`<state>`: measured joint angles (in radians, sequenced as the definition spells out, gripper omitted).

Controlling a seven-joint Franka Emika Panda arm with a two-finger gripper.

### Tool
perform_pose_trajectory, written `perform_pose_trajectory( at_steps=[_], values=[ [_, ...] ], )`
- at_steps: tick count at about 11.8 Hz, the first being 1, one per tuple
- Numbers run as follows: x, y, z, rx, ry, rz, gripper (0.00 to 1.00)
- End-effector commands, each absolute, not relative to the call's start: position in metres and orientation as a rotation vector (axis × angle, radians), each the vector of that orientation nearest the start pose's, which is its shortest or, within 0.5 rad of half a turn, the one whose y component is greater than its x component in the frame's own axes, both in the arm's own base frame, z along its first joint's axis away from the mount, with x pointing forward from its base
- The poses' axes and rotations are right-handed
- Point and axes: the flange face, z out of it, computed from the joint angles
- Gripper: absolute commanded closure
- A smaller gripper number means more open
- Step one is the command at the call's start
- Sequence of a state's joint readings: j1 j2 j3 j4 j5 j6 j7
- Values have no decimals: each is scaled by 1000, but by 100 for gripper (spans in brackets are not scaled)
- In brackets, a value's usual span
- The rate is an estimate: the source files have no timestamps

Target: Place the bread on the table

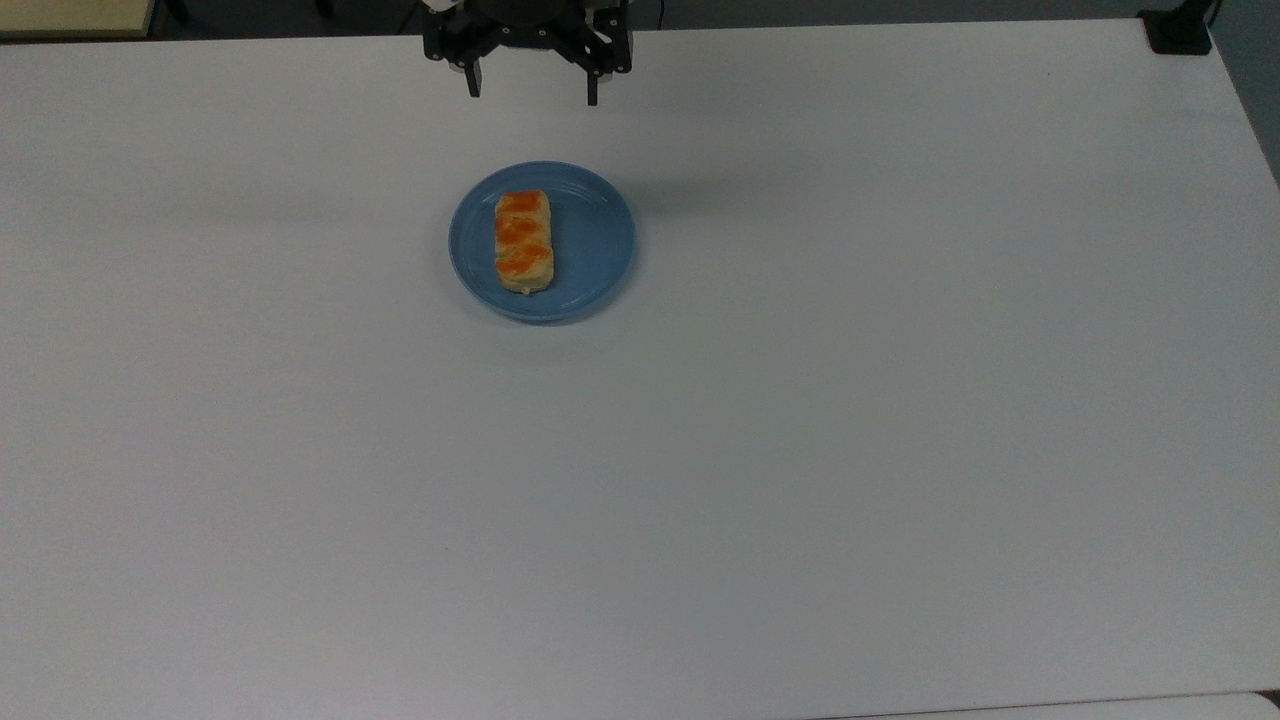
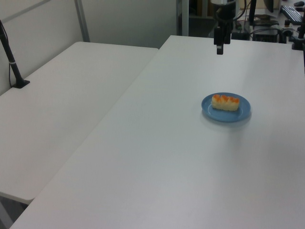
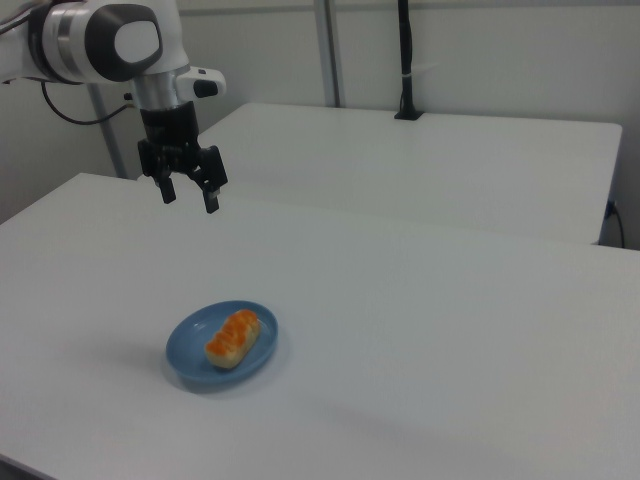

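Observation:
The bread [image 1: 524, 242] [image 2: 225, 102] [image 3: 233, 338], a pale-tan loaf with three orange-glazed bumps, lies on a round blue plate [image 1: 590, 240] [image 2: 240, 113] [image 3: 190, 350]. The plate rests on the white table [image 1: 800, 450] [image 2: 157, 162] [image 3: 420, 330]. My gripper [image 1: 532, 94] [image 2: 219, 49] [image 3: 190, 198] hangs open high above the table, at the top view's upper edge, beyond the plate. Nothing is between its two black fingers, and it is well apart from the bread.
A second white table [image 2: 62, 109] [image 3: 440, 160] stands alongside, across a narrow gap. A black post on a base [image 2: 14, 67] [image 3: 405, 70] rises from it. A black mount [image 1: 1178, 30] sits at the top view's upper right corner of the main table.

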<state>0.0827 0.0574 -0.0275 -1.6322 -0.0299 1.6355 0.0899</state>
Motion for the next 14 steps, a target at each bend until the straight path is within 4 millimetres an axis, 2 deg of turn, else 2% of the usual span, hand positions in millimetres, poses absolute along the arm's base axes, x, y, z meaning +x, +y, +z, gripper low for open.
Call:
perform_pose_trajectory(
  at_steps=[1, 8, 11, 12, 14],
  values=[
    [565, 29, 576, -3176, 56, 117, 0],
    [565, 30, 576, -3178, 51, 115, 0],
    [570, 14, 569, -3176, 13, 105, 0],
    [573, 11, 559, -3177, 2, 101, 0],
    [575, 3, 501, -3179, 17, 140, 0]
  ],
)
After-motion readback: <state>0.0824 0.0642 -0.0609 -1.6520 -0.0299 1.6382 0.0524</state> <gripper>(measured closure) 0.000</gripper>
